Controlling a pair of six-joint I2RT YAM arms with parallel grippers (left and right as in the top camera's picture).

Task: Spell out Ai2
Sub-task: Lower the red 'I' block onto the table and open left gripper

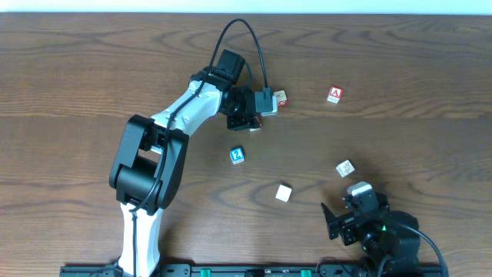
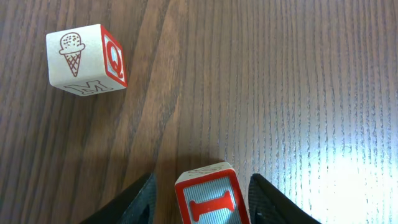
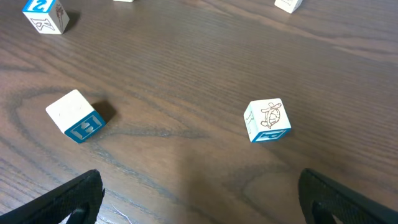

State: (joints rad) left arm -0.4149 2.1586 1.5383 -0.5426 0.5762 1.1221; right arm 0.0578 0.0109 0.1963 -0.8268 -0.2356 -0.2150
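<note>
**Left claw over the I block, not yet gripping**

Left claw is released. Its jaws stand either side of the red I block, which sits on the table. One finger looks to be touching the block. A dark strip shows between the block and the other finger, so I read this as straddling, not grasping. The block is turned slightly against the jaw line.

Right claw is spread wide, holds nothing, and is parked at the near edge.

The other task pieces: the A block is well apart to the right, and the blue 2 block lies nearer the arm's base. Nothing is lined up as a word yet.

Risks from here, as I judge them:
- Closing on a skewed block could spin it or squeeze it out, because the jaws would meet corners first rather than flat faces
- The ice-cream block, with its Q and M faces, sits near the claw. A sideways sweep or a low lift could knock it into the row
- I could lose the letter face. If the block rolls in the grip, the I may not end up readable
- I must leave room beside the A, or the 2 will not fit after the I
- The H block and the turtle block lie near the right claw and are distractors
</note>
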